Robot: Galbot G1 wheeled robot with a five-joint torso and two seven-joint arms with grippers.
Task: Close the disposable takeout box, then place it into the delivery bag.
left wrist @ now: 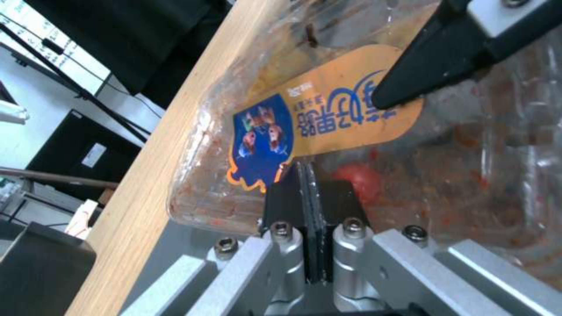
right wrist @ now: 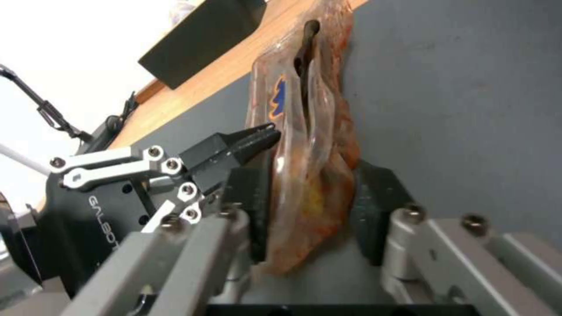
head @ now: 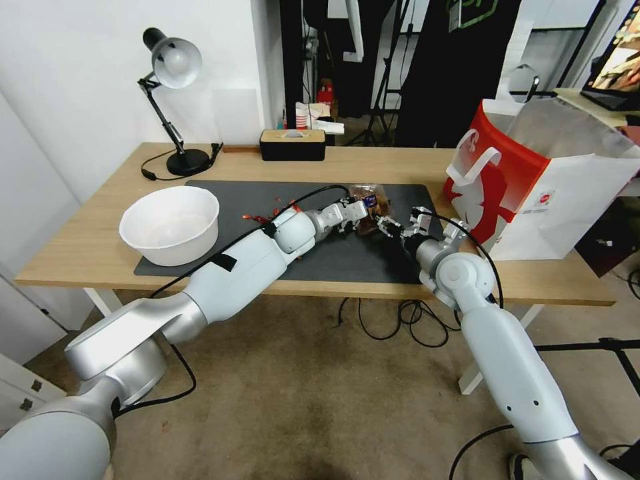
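Observation:
The disposable takeout box [head: 371, 203], clear plastic smeared with orange-red food and bearing an orange-and-blue label [left wrist: 328, 118], is folded shut and stands on edge over the dark mat [head: 333, 257]. My right gripper [right wrist: 310, 193] is closing on it, one pad [right wrist: 252, 210] on each face. My left gripper [left wrist: 307, 180] is shut with nothing between its fingers, its tip pressing against the labelled face of the box [right wrist: 304, 109]. The delivery bag [head: 533, 180], red and white with loop handles and a foil-lined mouth, stands open at the table's right end.
A large white bowl [head: 171, 223] sits on the mat's left end, with red scraps [head: 263, 215] beside it. A desk lamp [head: 175, 63] and a black box [head: 292, 143] stand at the back of the table. Cables hang below the front edge.

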